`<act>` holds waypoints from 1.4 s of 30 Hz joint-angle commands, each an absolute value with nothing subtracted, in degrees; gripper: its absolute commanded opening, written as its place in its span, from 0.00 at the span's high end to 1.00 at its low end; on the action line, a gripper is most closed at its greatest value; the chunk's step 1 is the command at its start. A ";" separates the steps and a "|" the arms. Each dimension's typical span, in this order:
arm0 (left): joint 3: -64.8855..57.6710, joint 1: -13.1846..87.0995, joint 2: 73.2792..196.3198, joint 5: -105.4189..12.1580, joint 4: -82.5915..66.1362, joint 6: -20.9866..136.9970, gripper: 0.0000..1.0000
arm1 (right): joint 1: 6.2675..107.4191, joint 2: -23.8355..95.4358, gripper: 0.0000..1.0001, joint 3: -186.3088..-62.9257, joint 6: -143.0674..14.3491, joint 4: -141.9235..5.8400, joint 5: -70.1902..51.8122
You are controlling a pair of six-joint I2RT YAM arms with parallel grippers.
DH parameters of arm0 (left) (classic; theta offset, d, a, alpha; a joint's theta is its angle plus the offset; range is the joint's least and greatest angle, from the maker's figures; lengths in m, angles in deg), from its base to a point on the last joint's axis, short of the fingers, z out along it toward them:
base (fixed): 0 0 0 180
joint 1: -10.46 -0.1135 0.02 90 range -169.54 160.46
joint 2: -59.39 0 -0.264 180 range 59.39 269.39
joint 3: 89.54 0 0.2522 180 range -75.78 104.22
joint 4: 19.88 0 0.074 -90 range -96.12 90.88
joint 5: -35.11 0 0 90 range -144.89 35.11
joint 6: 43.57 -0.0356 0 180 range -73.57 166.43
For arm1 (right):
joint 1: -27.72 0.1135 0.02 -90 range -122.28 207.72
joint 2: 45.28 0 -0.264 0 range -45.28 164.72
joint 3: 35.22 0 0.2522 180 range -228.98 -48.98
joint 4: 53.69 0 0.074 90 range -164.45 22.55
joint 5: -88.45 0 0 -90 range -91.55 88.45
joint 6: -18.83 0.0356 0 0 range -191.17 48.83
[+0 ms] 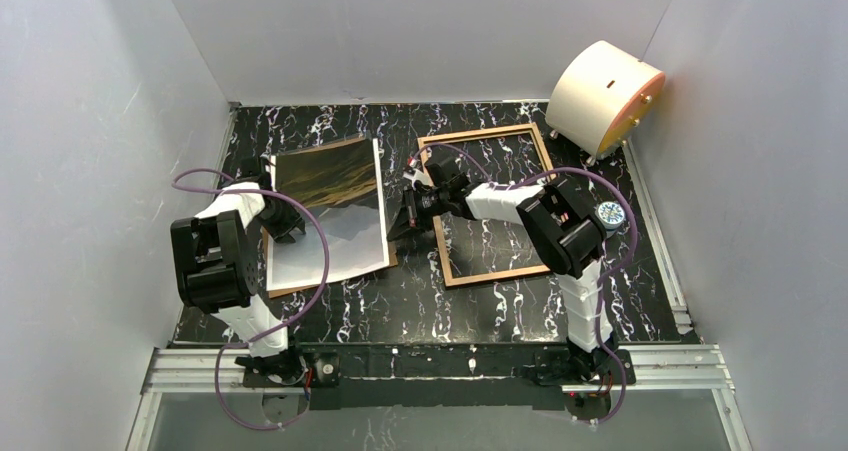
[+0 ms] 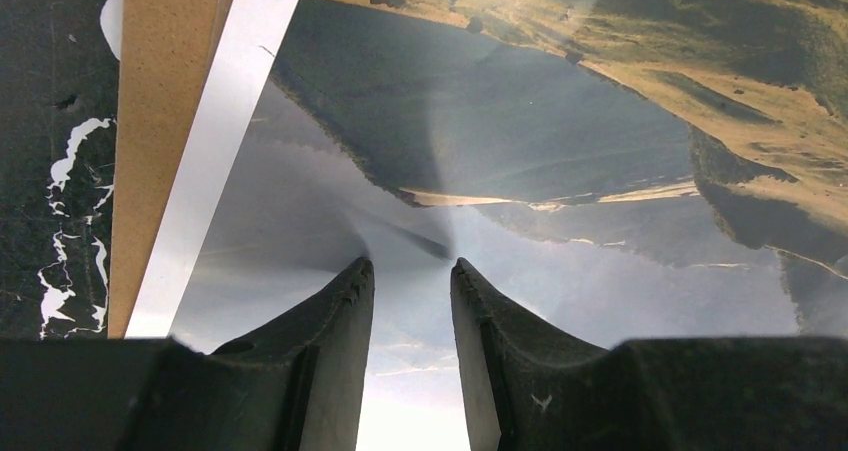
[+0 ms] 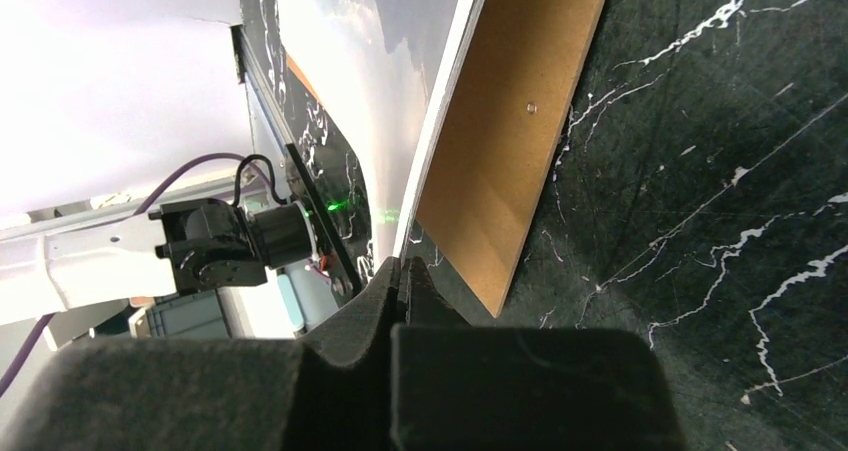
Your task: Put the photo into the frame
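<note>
The photo (image 1: pixel 330 206) lies over the brown backing board (image 1: pixel 320 284) on the left half of the black marble table. Its right edge is raised off the board. My right gripper (image 1: pixel 397 223) is shut on that raised edge; in the right wrist view the photo's white margin (image 3: pixel 430 141) runs straight into my closed right gripper (image 3: pixel 402 263), with the board (image 3: pixel 510 141) below it. My left gripper (image 1: pixel 290 226) is open over the photo's left part; its fingertips (image 2: pixel 362 271) stand apart close above the print (image 2: pixel 560 121), over the board (image 2: pixel 160 121). The frame (image 1: pixel 495 275) lies flat to the right, under my right arm.
A white drum-shaped object with an orange rim (image 1: pixel 605 96) stands at the back right corner. White walls close in the table (image 1: pixel 400 306) on three sides. The arms' bases and a metal rail sit along the near edge.
</note>
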State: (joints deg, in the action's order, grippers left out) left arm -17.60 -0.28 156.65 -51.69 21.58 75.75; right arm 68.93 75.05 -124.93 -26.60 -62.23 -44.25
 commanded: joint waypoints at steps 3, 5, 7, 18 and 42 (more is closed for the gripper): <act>-19.98 -0.33 159.75 -59.04 25.40 74.01 0.65 | 68.94 72.12 0.99 -126.69 -29.17 -63.13 -43.05; -18.77 -0.35 159.12 -60.77 25.91 72.80 0.64 | 68.94 70.96 0.99 -127.83 -30.86 -66.45 -40.43; -17.51 -0.30 158.44 -63.67 27.02 72.18 0.62 | 68.94 69.79 0.99 -129.68 -32.77 -71.30 -37.44; -13.45 -0.46 160.07 -63.52 26.94 73.58 0.61 | 68.94 64.73 0.99 -140.42 -39.57 -91.29 -23.50; -0.58 -0.44 165.24 -60.47 29.79 71.95 0.57 | 69.03 63.08 0.99 -158.96 -44.04 -108.70 -17.11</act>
